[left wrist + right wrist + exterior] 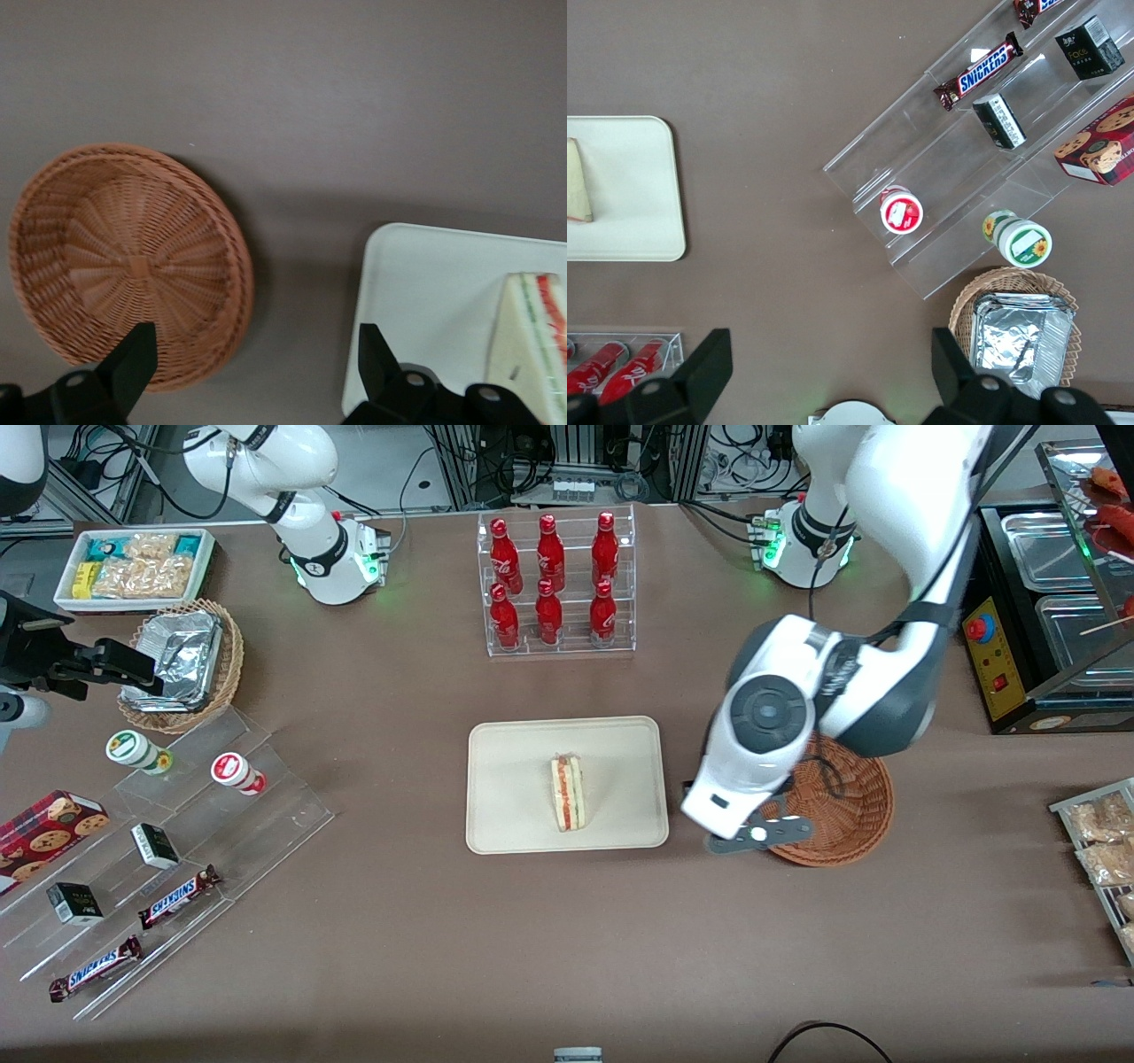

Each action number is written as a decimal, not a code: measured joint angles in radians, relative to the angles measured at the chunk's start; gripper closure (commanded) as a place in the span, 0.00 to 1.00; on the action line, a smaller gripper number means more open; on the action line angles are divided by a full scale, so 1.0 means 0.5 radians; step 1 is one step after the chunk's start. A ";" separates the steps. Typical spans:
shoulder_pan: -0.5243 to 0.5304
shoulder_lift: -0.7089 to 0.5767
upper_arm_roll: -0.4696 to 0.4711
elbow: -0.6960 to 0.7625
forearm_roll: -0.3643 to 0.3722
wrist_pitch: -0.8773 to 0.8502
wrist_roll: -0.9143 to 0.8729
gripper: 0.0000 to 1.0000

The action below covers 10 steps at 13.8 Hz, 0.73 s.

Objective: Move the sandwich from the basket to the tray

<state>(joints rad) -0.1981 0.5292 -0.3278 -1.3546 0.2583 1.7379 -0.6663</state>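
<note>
A brown bench [372, 957] fills the scene, with cables and rack gear along its back edge. Sweeping across the front view from the parked arm's end: a clear stepped display [168, 868] with candy bars and small tubs, then a clear rack of red bottles [554, 584], and nearer the camera than that rack, the cream tray [514, 815]. And there's the sandwich [567, 792], lying on the tray, roughly at its middle, white bread with red and green filling showing along the cut edge. Just beside the tray, toward the working arm's end, sits the brown wicker basket [850, 815], partly covered by the arm.

The pincer [252, 367] hangs above the bare bench between basket and tray, fingers [133, 354] spread wide and holding nothing.

The sandwich looks light and soft. It would squash under a hard squeeze and the layers could slide apart, so the flat bread faces are the place to take hold, gently.

The wrist view settles what the front view hides: the basket [124, 266] is empty, its woven floor fully visible, and the sandwich [532, 345] rests inside the tray [416, 292] rim. By my read, the placing is done.
</note>
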 measured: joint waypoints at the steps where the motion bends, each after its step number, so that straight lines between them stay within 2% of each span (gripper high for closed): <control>1: 0.056 -0.044 0.000 -0.048 -0.004 0.000 0.084 0.00; 5: 0.238 -0.248 0.000 -0.250 -0.029 -0.002 0.373 0.00; 10: 0.418 -0.563 0.009 -0.468 -0.181 -0.085 1.001 0.00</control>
<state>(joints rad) 0.0110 0.2478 -0.3235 -1.5888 0.1675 1.6957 -0.1659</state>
